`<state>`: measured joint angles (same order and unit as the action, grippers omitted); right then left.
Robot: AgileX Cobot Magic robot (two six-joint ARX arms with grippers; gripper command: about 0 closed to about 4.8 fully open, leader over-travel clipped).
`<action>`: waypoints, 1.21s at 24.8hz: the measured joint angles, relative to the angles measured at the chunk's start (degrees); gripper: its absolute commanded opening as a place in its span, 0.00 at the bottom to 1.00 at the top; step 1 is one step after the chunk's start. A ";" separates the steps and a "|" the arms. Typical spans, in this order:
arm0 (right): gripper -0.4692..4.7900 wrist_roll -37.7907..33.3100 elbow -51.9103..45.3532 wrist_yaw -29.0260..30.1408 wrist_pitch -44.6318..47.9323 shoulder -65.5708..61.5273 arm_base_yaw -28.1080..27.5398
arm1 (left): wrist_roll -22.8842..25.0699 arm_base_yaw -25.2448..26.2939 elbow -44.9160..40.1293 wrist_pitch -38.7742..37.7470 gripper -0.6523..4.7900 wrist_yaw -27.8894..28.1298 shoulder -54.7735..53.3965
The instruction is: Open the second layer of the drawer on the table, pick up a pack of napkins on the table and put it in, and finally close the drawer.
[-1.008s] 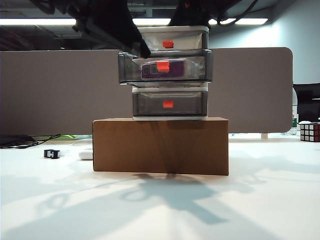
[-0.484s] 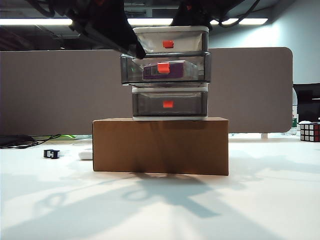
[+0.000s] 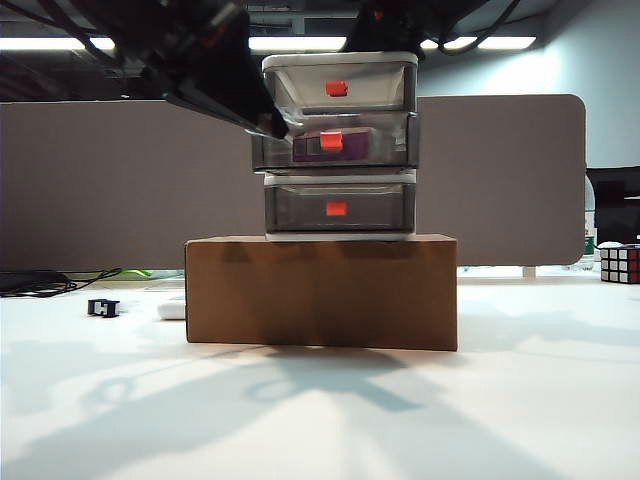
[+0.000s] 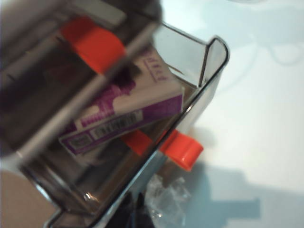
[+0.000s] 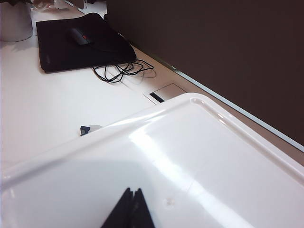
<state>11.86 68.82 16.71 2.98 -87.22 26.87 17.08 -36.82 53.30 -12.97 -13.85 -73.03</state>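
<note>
Second layer (image 3: 385,145) of the drawer (image 3: 340,60) standing a little proud of the white frame, front face toward the exterior camera, not yet home. Inside it, behind the smoky wall, the pack of napkins (image 3: 308,149), purple and white, long side running across the tray and just behind the red-orange handle (image 3: 331,141); in the left wrist view, lying slightly askew in the tray.

Left claw (image 3: 272,122) closed on something thin, tips almost together at the 9 o'clock end of that front face, at its upper corner; touching or just beside, hard to tell under the dark arm. Seen from the wrist, only a dark sliver of the tips near the drawer's front wall.

Right claw (image 5: 129,209) closed too, holding nothing, tips down on the cabinet's white top, at 12 o'clock above the open layer; probably steadying the stack on its cardboard box (image 3: 320,290).

Key relation for the coming move: slide axis pointing straight away from the exterior camera, into the frame, with the left claw in front of the face and off-centre toward 9 o'clock. Left arm nearer the front. Judged: a push at that corner likely to skew the tray, so better shifted toward the handle at 3 o'clock. Surface (image 3: 320,430) in front bare of napkins.
</note>
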 measured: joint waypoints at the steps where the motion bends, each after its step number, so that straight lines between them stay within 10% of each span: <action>1: 0.08 0.00 0.00 0.00 -0.02 0.00 0.00 | 0.00 0.00 0.00 1.03 0.11 0.31 -0.42; 19: 0.08 2.27 0.02 0.46 -2.19 1.16 -1.75 | 3.76 -0.04 0.00 10.47 0.11 3.41 -4.83; 30: 0.08 3.19 -11.10 0.70 -19.47 30.56 -4.68 | -0.70 -0.20 -16.20 3.45 0.11 9.64 36.04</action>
<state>15.05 57.71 17.41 -16.49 -56.66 22.20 16.38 -37.01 37.10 -9.52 -4.21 -36.99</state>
